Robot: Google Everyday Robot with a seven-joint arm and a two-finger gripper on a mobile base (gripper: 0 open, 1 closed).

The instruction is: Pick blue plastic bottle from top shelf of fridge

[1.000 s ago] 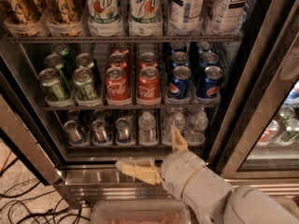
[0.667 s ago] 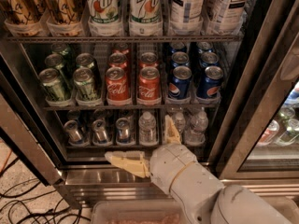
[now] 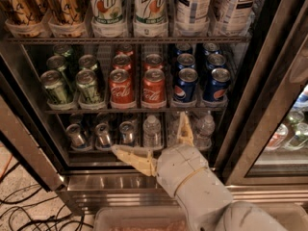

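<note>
Two blue plastic bottles (image 3: 193, 7) (image 3: 237, 6) with pale checked labels stand at the right end of the top shelf (image 3: 125, 40) of the fridge (image 3: 30, 154); their caps are cut off by the upper edge of the view. My gripper (image 3: 148, 132) is far below them, in front of the bottom rack. It is open and holds nothing. One cream finger (image 3: 132, 159) points left and the other finger (image 3: 185, 130) points up in front of the small water bottles. The grey arm (image 3: 197, 186) rises from the lower right.
Left of the blue bottles stand two 7up bottles (image 3: 150, 8) and amber bottles (image 3: 65, 6). The middle rack holds green, red Coca-Cola (image 3: 154, 88) and blue Pepsi cans (image 3: 185, 84). Water bottles (image 3: 152, 131) and cans fill the bottom rack. A clear tray (image 3: 139, 220) sits below; cables (image 3: 19, 211) lie on the floor.
The gripper has moved up and to the left along the fridge's bottom sill. Its fingers are still spread, and the upper one now stands in front of the water bottles.
</note>
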